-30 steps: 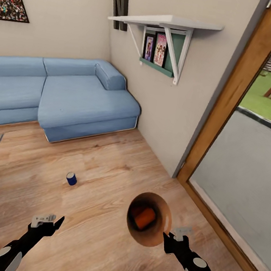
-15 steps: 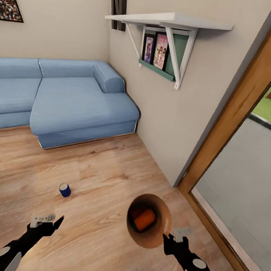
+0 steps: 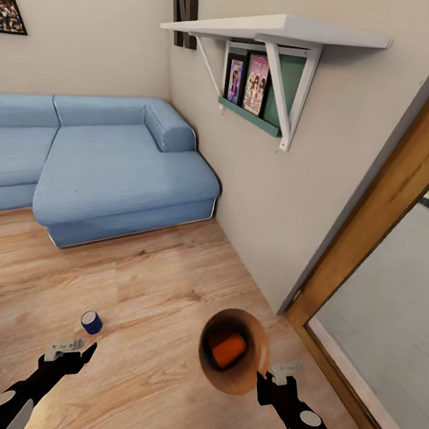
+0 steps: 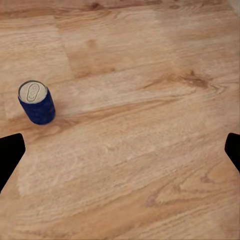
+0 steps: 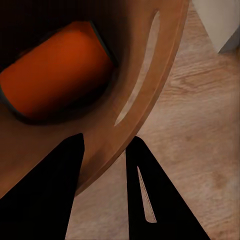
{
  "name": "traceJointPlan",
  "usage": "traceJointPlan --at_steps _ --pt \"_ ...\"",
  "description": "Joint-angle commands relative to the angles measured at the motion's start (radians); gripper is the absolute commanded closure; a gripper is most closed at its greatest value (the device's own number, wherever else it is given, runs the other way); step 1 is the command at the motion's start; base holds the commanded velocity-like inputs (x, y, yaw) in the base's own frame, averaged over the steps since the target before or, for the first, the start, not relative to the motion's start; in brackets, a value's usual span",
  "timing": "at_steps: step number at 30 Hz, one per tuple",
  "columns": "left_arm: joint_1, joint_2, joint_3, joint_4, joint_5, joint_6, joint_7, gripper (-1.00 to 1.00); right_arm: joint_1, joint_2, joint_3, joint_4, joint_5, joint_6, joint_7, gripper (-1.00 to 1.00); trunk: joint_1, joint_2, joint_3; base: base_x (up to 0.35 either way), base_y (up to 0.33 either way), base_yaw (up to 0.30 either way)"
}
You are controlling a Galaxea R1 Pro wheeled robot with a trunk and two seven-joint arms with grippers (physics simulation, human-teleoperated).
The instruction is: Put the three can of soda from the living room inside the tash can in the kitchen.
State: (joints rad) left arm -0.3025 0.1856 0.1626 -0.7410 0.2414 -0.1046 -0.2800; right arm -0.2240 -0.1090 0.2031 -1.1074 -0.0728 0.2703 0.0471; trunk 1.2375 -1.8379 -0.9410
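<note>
The tash can, an orange can inside, was pinched by its rim in the right gripper at lower right; the left gripper stood wide near a blue can.

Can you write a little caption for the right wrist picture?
Right gripper pinching the rim of the brown trash can, an orange soda can lying inside.

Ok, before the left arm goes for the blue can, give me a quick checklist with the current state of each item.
1. Blue can upright on the floor: ok.
2. Left pincer open, nothing in it: ok.
3. Left pincer around the blue can: not ok; the can sits ahead of it, off to one side.
4. Right pincer clamped on the bin rim: ok.
5. Orange can inside the bin: ok.
6. Third can located: cannot tell.
</note>
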Motion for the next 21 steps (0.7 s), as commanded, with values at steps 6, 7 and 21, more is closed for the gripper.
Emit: traceJointPlan --at_steps 6,7,21 --pt "0.0 0.0 0.001 0.0 0.002 0.002 0.001 -1.0 0.0 0.0 0.001 -0.002 -0.004 0.0 0.001 1.0 0.0 0.0 0.0 0.322 0.0 0.0" --pt "-0.001 0.0 0.001 0.0 0.002 0.002 0.006 -1.0 0.0 0.0 0.001 -0.002 -0.004 0.0 0.001 1.0 0.0 0.0 0.0 0.322 0.0 0.0" --pt "-0.008 0.006 0.001 0.014 0.004 0.099 0.208 -1.0 0.0 0.001 0.003 0.002 -0.004 0.0 -0.001 1.0 0.0 0.0 0.0 0.322 0.0 0.0"
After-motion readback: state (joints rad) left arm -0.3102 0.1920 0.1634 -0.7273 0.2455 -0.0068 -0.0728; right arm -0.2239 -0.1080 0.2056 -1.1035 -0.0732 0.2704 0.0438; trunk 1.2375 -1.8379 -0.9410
